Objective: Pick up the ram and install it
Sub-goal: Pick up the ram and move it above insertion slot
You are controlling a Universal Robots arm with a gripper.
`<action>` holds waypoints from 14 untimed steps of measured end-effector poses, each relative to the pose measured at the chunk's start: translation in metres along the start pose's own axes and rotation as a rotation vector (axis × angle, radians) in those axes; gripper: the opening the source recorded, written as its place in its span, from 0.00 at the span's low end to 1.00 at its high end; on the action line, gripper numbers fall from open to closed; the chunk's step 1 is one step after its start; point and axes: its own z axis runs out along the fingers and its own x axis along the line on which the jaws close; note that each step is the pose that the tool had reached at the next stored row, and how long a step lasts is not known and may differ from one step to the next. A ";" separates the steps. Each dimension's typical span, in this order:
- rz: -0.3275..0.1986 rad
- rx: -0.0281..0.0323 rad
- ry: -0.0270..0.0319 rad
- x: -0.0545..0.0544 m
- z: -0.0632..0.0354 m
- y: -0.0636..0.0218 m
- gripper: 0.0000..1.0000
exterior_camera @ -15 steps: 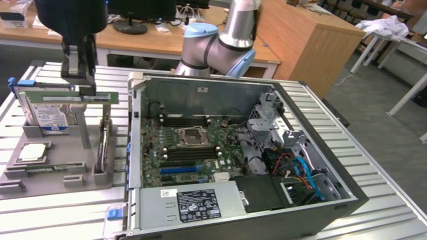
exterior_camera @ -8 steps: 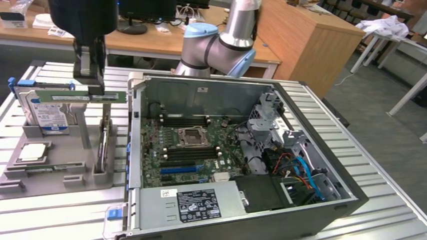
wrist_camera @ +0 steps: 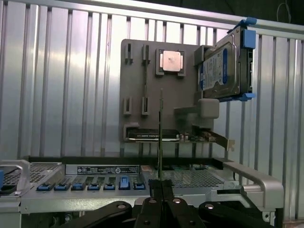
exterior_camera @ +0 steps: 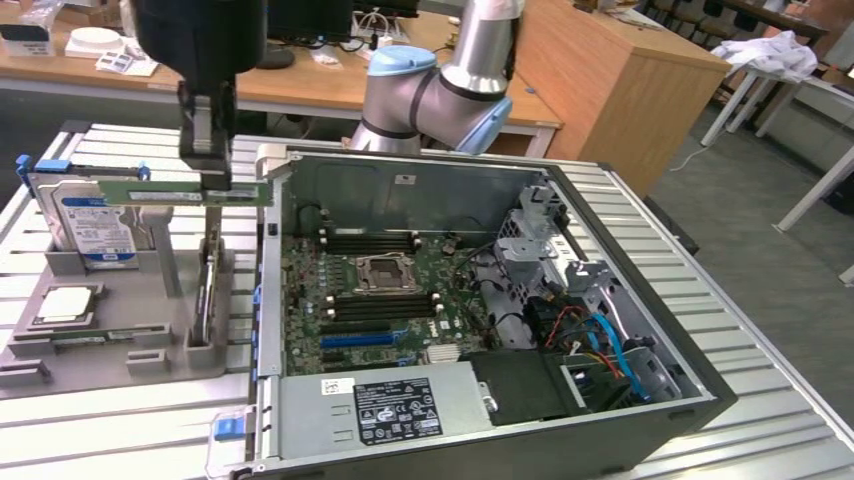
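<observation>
End effector (exterior_camera: 210, 182) clenched on ram (exterior_camera: 147, 194), exterior view upper left, above grey holder (exterior_camera: 154, 322); I'd carry level, avoid twisting.

The exterior view's top edge cuts off the upper body of the gripper (exterior_camera: 207, 180), whose fingers (exterior_camera: 198, 140) cover part of the ram (exterior_camera: 140, 195), its faces hidden edge-on in the wrist view, and the power supply label (exterior_camera: 396, 408) is too small to read
</observation>
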 end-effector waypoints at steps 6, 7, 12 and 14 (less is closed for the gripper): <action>0.000 -0.0009 -0.0018 0.001 -0.0005 -0.0147 0.11; 0.000 -0.0010 -0.0020 0.001 -0.0006 -0.0172 0.11; 0.000 -0.0021 -0.0020 0.001 -0.0011 -0.0318 0.11; 0.000 -0.0024 -0.0020 0.001 -0.0013 -0.0375 0.11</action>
